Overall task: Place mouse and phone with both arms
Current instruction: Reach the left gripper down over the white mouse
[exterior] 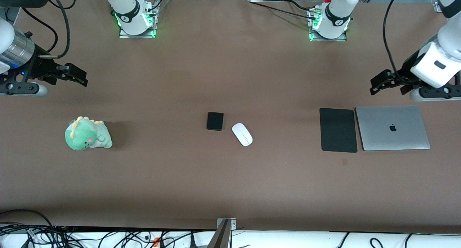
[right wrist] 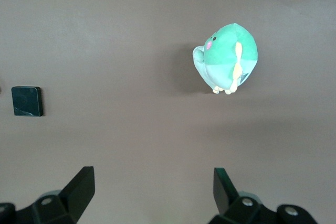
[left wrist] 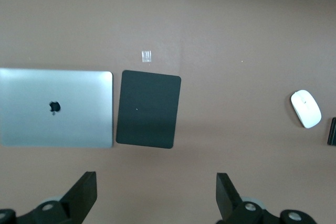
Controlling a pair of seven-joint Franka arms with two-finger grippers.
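Note:
The white mouse (exterior: 242, 134) lies near the table's middle, beside the small black phone (exterior: 215, 121), which is on the side toward the right arm's end. The left wrist view shows the mouse (left wrist: 306, 108) and an edge of the phone (left wrist: 332, 131). The right wrist view shows the phone (right wrist: 27, 101). My left gripper (exterior: 376, 86) hangs open and empty over bare table at the left arm's end; it also shows in its wrist view (left wrist: 156, 187). My right gripper (exterior: 81, 79) hangs open and empty over bare table at the right arm's end; it also shows in its wrist view (right wrist: 154, 184).
A matte black mouse pad (exterior: 338, 130) and a closed silver laptop (exterior: 392, 127) lie side by side toward the left arm's end. A green plush dinosaur (exterior: 87, 134) sits toward the right arm's end. A small tape patch (exterior: 344, 162) lies nearer the front camera than the pad.

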